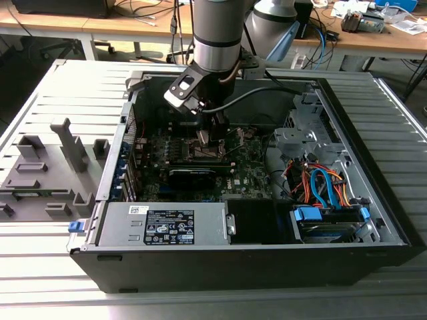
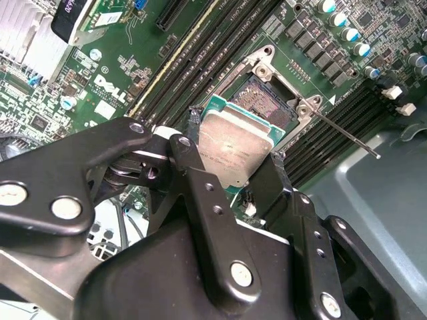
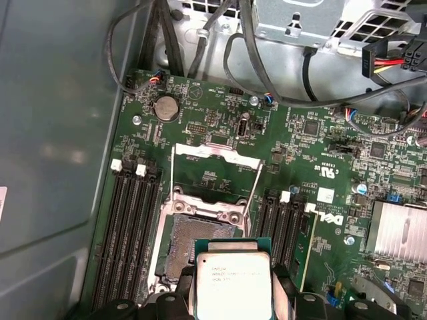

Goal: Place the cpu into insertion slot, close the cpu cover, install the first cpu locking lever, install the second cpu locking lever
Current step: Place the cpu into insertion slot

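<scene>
1. The black two-finger gripper [image 2: 235, 140] is closed partway on the cpu [image 2: 233, 152], a small flat square chip with a pale silver-grey metal top and a green edge. One finger presses each opposite side of the chip.
2. In the first wrist view the cpu [image 3: 233, 283] sits level between the gripper [image 3: 233, 295] fingers, metal top facing the cam.
3. The insertion slot [image 3: 200, 230], a dark square socket w/ a silvery rim, is just beyond the chip. The chip overlaps the slot's near edge in both wrist views, and most of the recess [image 2: 267, 100] is uncovered (cpu not seated).
4. The cpu cover [image 3: 217, 155], a thin silvery frame plate w/ a big window, is swung open past the slot's far side.
5. A thin metal lever rod [image 2: 347, 135] sticks out from the slot's corner, unlatched.
6. Slot and cover sit on the green motherboard [image 3: 320, 147], btwn rows of long black memory slots [image 3: 127, 227].
7. In the exterior view the gripper [image 1: 212, 133] reaches down into the open black PC case [image 1: 267, 260], which lies on a grey slatted table [image 1: 400, 133].
</scene>
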`<action>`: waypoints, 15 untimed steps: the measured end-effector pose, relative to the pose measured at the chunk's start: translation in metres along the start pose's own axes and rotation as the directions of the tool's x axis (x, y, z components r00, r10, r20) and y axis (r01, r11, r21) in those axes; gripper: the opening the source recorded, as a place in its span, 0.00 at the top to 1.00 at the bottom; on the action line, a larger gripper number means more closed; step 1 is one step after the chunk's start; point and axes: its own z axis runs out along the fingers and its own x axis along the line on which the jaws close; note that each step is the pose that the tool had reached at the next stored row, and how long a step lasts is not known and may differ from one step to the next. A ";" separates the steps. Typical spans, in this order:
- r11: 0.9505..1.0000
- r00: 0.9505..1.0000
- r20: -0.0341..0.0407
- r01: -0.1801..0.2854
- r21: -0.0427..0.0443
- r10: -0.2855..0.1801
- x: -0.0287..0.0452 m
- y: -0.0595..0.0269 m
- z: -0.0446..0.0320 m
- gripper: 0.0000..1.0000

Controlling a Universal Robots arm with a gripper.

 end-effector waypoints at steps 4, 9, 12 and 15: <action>1.000 1.000 0.000 -0.014 0.000 0.014 0.0000 0.0000 0.0001 0.46; 0.999 0.999 0.001 -0.032 0.000 0.032 0.0000 0.0000 0.0003 0.46; 0.999 0.999 0.001 -0.041 0.000 0.041 0.0000 0.0000 0.0004 0.46; 0.999 0.999 0.001 -0.048 0.000 0.048 0.0000 0.0000 0.0005 0.46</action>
